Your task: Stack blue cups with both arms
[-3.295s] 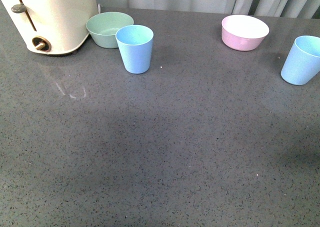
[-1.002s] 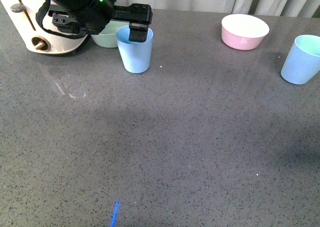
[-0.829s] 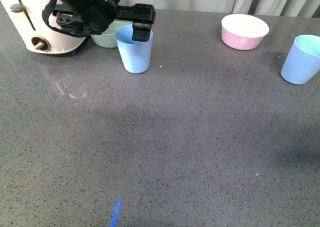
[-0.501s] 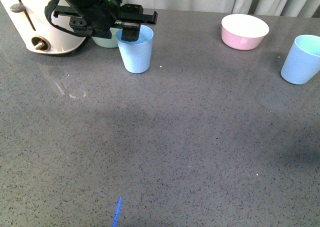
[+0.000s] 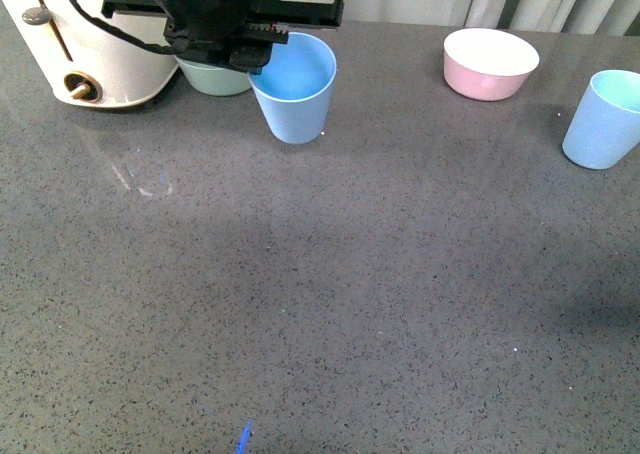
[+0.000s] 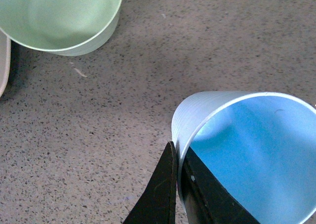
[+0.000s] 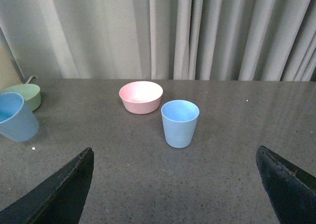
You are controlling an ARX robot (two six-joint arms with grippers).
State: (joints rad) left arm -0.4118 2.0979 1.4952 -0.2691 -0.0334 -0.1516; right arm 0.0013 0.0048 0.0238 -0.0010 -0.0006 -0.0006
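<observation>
The left gripper (image 5: 262,52) sits in the upper left of the front view, closed down on the rim of a blue cup (image 5: 294,89). The left wrist view shows the hold plainly: its two dark fingers (image 6: 160,189) pinch the cup's wall (image 6: 247,155), one on the outside and one inside against the brighter blue lining, with almost no gap between them. The black arm and its cables reach in from the top left edge of the frame, above the cup.

The cup leans, its mouth tipped toward the camera. Whether its base touches the grey countertop (image 5: 320,294) cannot be told. Just behind and to the left of it stands the mint-green bowl (image 5: 215,77), partly covered by the gripper, and further left, in the top left corner, a white appliance (image 5: 100,44) with a lever and a knob.

The right gripper (image 7: 174,157) appears only in its own wrist view, as two dark fingers spread wide at the edges of the frame with nothing between them.

The second blue cup (image 5: 603,119) stands upright at the far right edge of the front view, well apart from the first. The pink bowl (image 5: 490,64) sits near it, up and to the left, at the top right of centre. A pale curtain (image 7: 197,31) hangs behind the countertop.
</observation>
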